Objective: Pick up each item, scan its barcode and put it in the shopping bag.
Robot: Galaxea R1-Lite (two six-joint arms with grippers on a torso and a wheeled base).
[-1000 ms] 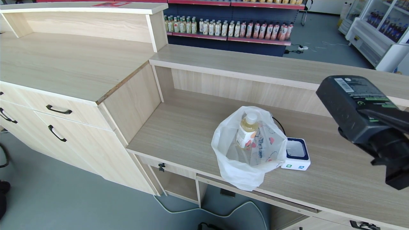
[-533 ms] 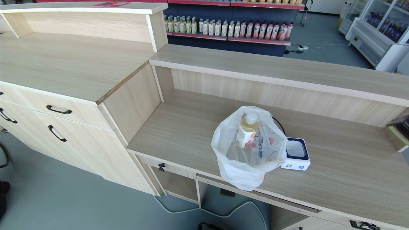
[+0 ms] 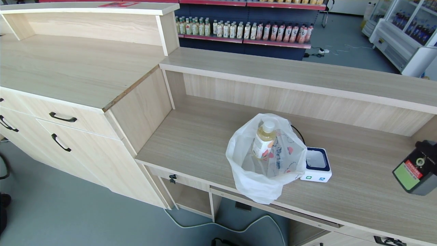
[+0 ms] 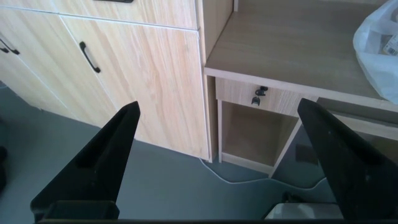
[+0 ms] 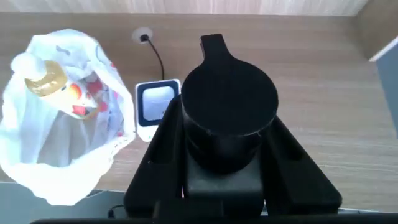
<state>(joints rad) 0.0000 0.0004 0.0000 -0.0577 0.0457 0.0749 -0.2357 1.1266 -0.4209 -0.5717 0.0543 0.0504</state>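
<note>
A white plastic shopping bag [image 3: 245, 177] stands open near the counter's front edge, with a bottle of yellow drink [image 3: 264, 140] upright inside it. Against the bag's right side sits a small white scanner [image 3: 316, 164] with a blue-rimmed window. At the far right, above the counter, hangs a black container with a green label [image 3: 416, 169]. In the right wrist view my right gripper [image 5: 227, 171] is shut on this black container [image 5: 230, 112], above and to the side of the scanner [image 5: 155, 104] and bag [image 5: 62, 155]. My left gripper [image 4: 214, 162] is open and holds nothing, raised in front of the cabinet [image 4: 143, 68].
A raised ledge [image 3: 290, 73] runs along the back of the counter [image 3: 358, 191]. A taller counter block [image 3: 75, 68] with drawers [image 3: 63, 118] stands to the left. A black cable [image 5: 155, 59] runs behind the scanner. Shelves of bottles [image 3: 245, 30] lie beyond.
The black container was high and close to the head camera at the right, swung almost out of view, and is now lower at the right edge over the counter.
</note>
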